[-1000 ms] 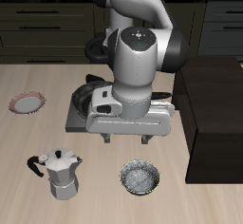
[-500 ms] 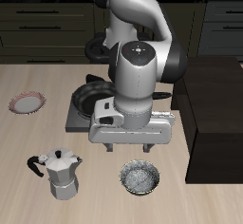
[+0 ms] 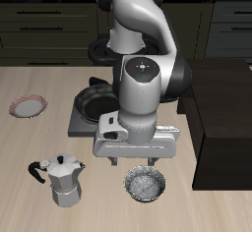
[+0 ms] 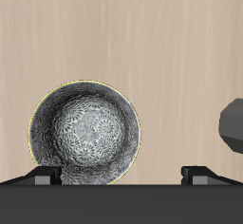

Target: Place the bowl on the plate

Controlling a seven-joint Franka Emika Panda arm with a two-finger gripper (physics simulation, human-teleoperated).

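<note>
The bowl [image 3: 145, 185], small, round, speckled grey-white inside with a dark rim, sits on the table near the front edge. It also shows in the wrist view [image 4: 84, 134], just off the line between the fingers. My gripper [image 3: 139, 165] hangs a little above the bowl's back rim, open and empty. In the wrist view the gripper [image 4: 121, 176] shows two spread fingertips [image 4: 43, 177]. The plate [image 3: 28, 106], with a reddish-pink rim and a pale centre, lies far off near the table's side edge, with nothing on it.
A metal moka pot [image 3: 64, 180] stands close beside the bowl; part of it shows in the wrist view [image 4: 233, 125]. A black frying pan [image 3: 95, 100] rests on a grey square board [image 3: 79, 126] behind my arm. A tall dark cabinet [image 3: 226, 118] flanks the other side.
My arm has moved toward the table's front edge and lower, bringing the open gripper down close over the bowl. The bowl, plate and pot have not moved.
</note>
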